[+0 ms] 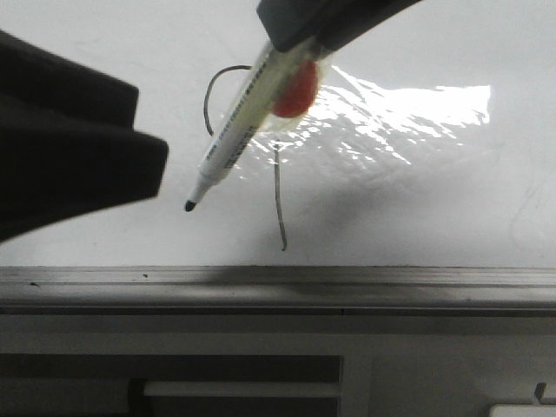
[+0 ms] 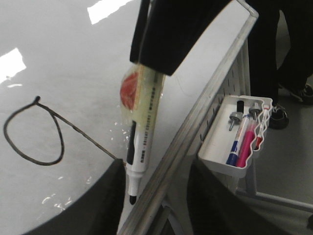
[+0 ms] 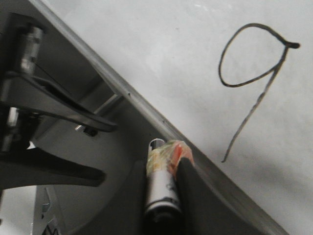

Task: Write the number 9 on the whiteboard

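The whiteboard (image 1: 434,200) stands upright, with glare at its middle. The number 9 (image 1: 280,200) is drawn on it in thin black line: a loop and a long stem that ends near the rail. It also shows in the left wrist view (image 2: 34,142) and the right wrist view (image 3: 252,73). My right gripper (image 1: 291,39) is shut on a white marker (image 1: 234,130) wrapped in tape with a red patch. The marker's black tip (image 1: 189,206) points down, left of the stem. My left gripper (image 1: 148,130) is open and empty at the left, and the marker tip (image 2: 132,198) hangs just beyond its fingers.
A grey metal edge rail (image 1: 278,287) runs along the board's lower side. A white tray (image 2: 215,156) with several spare markers hangs below the rail on the stand. A dark cabinet front sits under the rail.
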Robot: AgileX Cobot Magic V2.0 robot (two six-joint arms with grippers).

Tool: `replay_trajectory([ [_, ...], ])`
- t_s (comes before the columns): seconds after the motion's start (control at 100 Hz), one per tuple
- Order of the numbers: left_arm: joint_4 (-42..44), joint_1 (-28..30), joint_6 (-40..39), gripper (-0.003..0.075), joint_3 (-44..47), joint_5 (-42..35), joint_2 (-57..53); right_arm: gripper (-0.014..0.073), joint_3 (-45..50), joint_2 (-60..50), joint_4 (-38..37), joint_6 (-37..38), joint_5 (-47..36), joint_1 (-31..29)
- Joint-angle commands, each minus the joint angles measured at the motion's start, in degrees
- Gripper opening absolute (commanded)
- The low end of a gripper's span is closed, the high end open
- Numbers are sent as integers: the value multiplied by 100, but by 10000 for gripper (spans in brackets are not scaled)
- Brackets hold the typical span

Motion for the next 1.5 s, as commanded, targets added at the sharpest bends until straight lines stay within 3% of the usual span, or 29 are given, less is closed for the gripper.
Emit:
replay_trajectory([
  [0.0,-80,-52,-53,286,-159,-642,181,-60,-170,-150,200,41,-329,154],
  [0.43,-177,-42,-208,270,-169,-1087,513,-60,-170,-150,490,101,-319,397],
  [0.69,-177,-42,-241,32,-169,-1226,513,-39,-170,-150,490,203,-319,397],
  [0.75,-177,-42,-241,-20,-169,-1226,513,50,-170,-150,490,203,-319,397],
  [0.9,-202,-42,-301,-20,-169,-1226,513,421,-170,-150,490,203,-272,397],
  [0.95,-276,-42,-415,-20,-169,-1226,513,496,-170,-150,479,203,-269,397],
  [1.06,-1275,-42,-537,-20,-169,-1149,513,524,-170,-150,479,206,-246,397],
  [1.25,-4531,-42,-522,-20,-169,-1106,538,522,-170,-150,479,217,58,397],
  [1.49,-5318,-42,-503,-20,-169,-1119,1088,522,-170,-150,512,277,153,397],
])
